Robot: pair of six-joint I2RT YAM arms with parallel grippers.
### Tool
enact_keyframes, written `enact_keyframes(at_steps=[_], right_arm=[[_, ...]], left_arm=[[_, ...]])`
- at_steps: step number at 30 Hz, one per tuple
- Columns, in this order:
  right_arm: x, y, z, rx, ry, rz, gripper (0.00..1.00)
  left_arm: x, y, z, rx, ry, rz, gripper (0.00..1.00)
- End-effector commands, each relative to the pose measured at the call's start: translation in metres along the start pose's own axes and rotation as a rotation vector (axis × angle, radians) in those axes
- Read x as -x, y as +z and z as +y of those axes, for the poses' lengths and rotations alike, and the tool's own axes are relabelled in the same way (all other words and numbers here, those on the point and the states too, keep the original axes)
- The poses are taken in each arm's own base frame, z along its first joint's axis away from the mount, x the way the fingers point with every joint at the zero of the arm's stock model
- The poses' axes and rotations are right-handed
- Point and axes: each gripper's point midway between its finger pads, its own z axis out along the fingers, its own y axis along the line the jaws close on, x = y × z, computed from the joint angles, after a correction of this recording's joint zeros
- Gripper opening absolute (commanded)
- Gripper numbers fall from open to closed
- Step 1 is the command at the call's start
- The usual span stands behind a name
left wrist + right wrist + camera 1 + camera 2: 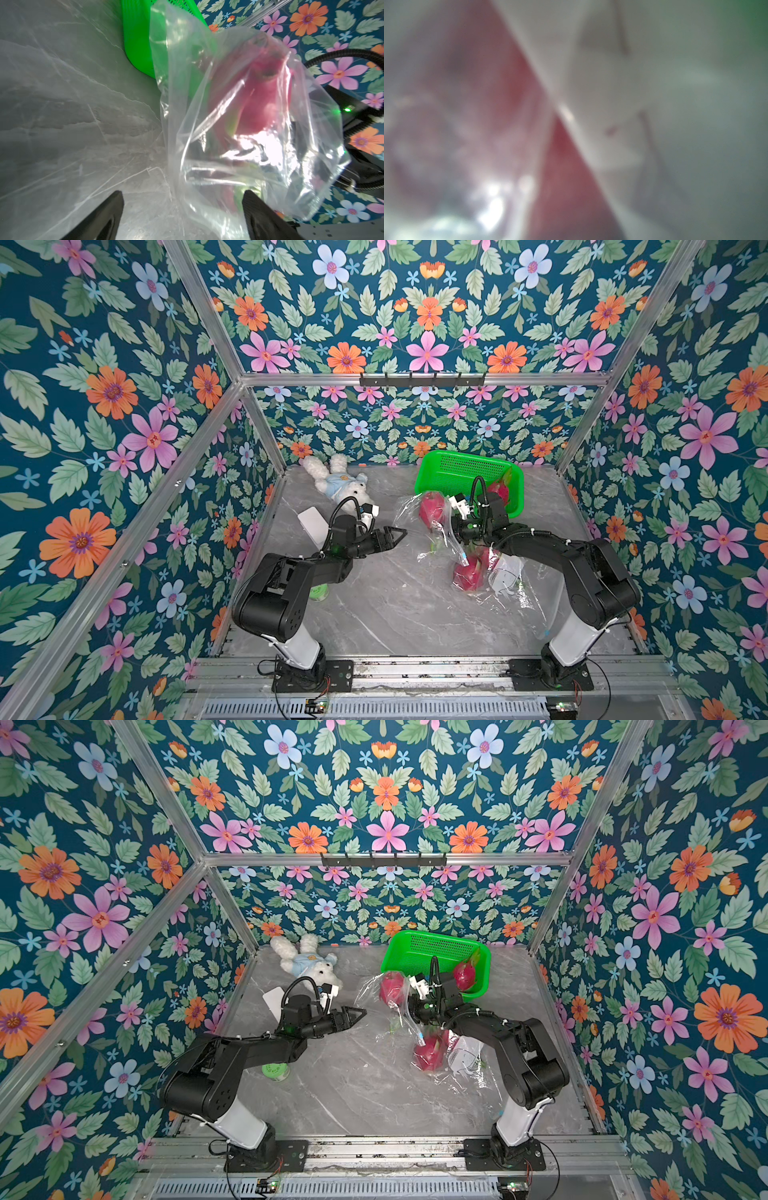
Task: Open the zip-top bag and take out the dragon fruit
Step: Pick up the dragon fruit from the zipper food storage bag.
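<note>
1. Marble tabletop [395,605]: we are finding the left gripper [398,536] spread, empty, beside the zip-top bag [407,506].
2. We are seeing dragon fruit [432,508] inside; we are advising a pinch on loose film, not fruit.
3. We are finding the right gripper [454,526] shrouded in plastic; its closure we cannot tell.

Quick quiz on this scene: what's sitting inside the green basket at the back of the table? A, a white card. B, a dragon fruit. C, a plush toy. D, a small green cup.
B: in both top views a magenta dragon fruit lies inside the green basket, while the plush toy lies on the table apart from it.
</note>
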Motion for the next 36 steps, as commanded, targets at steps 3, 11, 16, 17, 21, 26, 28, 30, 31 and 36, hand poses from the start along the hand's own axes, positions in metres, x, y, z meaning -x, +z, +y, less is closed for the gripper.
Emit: enact_keyframes(at_steps=[3,11,16,17,21,26,28,30,31,36], right_arm=[[0.015,0.003,0.018,0.064,-0.04,-0.035,0.0],[0.017,0.003,0.017,0.07,-0.018,-0.052,0.0],[0.016,0.0,0.011,0.032,-0.028,-0.072,0.0],[0.017,-0.002,0.011,0.027,-0.024,-0.078,0.0],[0.027,-0.012,0.01,0.015,-0.023,-0.104,0.0],[0.033,-0.034,0.021,-0.011,-0.061,-0.128,0.02],[0.032,-0.04,0.024,-0.024,-0.07,-0.122,0.03],[0.031,-0.045,0.026,-0.037,-0.078,-0.123,0.03],[0.03,-0.047,0.028,-0.039,-0.081,-0.122,0.03],[0.019,-0.05,0.03,-0.033,-0.072,-0.092,0.03]], left_arm=[[0.017,-0.004,-0.05,-0.293,-0.056,-0.106,0.91],[0.021,0.011,-0.072,-0.448,-0.087,-0.114,0.64],[0.018,0.013,-0.072,-0.45,-0.091,-0.082,0.02],[0.014,0.014,-0.069,-0.444,-0.096,-0.071,0.0],[0.004,0.016,-0.053,-0.39,-0.11,-0.025,0.0],[0.006,0.01,-0.014,-0.203,-0.062,-0.015,0.0],[0.006,0.009,0.001,-0.101,-0.026,0.006,0.0],[0.007,0.009,0.014,0.014,0.035,0.04,0.0],[0.008,0.008,0.019,0.061,0.056,0.051,0.0],[0.03,-0.003,0.026,0.192,0.14,0.005,0.0]])
